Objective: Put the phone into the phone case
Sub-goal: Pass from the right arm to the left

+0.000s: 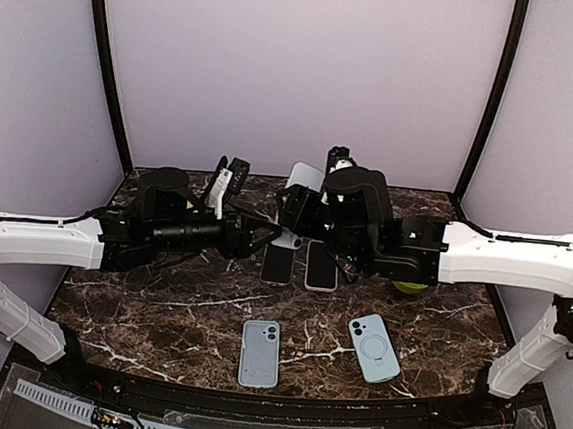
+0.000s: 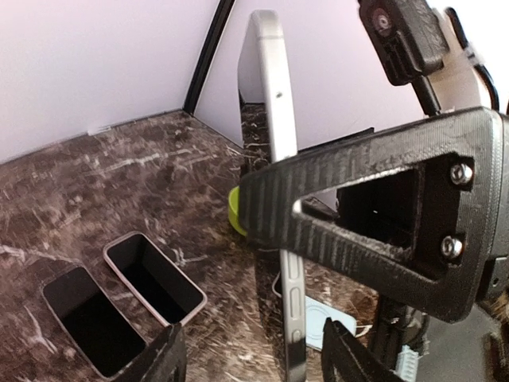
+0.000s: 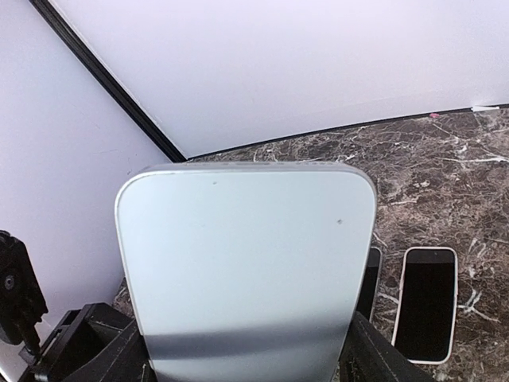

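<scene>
Phone (image 3: 246,263): upright in the air, above the table (image 1: 157,314).
Right gripper (image 3: 246,358): I read jaws clamped across the phone's width.
Left gripper (image 2: 256,358): jaws parted, straddling the phone's edge; one finger (image 2: 167,358) clear of it.
Phone case (image 1: 373,348): flat, well apart.

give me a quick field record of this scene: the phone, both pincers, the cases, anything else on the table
held phone: silver, upright, raised above the table
right pincer: shut on held phone, fingers on its two side edges
left pincer: open, fingers straddle the held phone, gaps on both sides
spare phones: two, flat, dark screens up, side by side mid table
plain case: light blue, flat, near front edge
ringed case: light blue, flat, apart to its right
yellow-green object: partly hidden under right arm
</scene>
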Robot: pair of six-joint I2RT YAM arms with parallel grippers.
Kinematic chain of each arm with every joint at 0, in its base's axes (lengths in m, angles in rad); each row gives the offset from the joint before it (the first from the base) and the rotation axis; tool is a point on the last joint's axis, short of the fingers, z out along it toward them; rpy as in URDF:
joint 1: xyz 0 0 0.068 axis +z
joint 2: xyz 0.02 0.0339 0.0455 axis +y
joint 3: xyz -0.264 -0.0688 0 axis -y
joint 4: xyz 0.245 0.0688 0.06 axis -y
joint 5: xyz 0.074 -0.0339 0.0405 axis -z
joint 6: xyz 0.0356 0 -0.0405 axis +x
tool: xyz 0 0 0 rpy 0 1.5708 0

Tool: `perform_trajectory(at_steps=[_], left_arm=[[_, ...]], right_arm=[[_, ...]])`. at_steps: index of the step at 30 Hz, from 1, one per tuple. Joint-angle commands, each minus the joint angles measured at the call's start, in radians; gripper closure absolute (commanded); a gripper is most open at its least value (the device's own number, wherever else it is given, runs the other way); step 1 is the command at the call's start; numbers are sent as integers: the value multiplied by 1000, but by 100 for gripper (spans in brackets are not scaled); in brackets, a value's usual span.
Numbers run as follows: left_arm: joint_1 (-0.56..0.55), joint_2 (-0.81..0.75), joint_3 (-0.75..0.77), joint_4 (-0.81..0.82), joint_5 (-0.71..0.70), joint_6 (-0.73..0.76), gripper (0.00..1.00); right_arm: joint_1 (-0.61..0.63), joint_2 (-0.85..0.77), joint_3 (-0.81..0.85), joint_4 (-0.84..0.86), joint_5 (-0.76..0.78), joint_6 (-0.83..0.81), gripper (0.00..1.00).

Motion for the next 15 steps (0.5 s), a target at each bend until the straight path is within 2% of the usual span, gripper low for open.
perform_trajectory(at_steps=[1, 6, 8, 10, 11, 13, 14, 15], left_arm=[[-5, -17, 23, 39, -68, 67, 44], [-4, 8, 39, 28, -44, 86, 64], [-4, 15, 46, 28, -32, 95, 67], [-4, 22, 53, 23, -12, 107, 67], [-5, 24, 55, 21, -4, 110, 62], [-4, 30, 62, 8, -7, 107, 60], [-4, 30, 62, 6, -7, 108, 62], [-4, 29, 61, 7, -11, 108, 67]], right_arm=[[19, 14, 47, 135, 18, -35, 76], [27, 22, 57, 158, -9, -64, 76], [27, 24, 57, 158, -13, -65, 76], [27, 26, 56, 157, -16, -64, 77], [27, 26, 56, 158, -20, -64, 76], [27, 29, 57, 163, -29, -64, 76], [27, 31, 58, 165, -34, -64, 77], [27, 32, 59, 164, -36, -64, 77]])
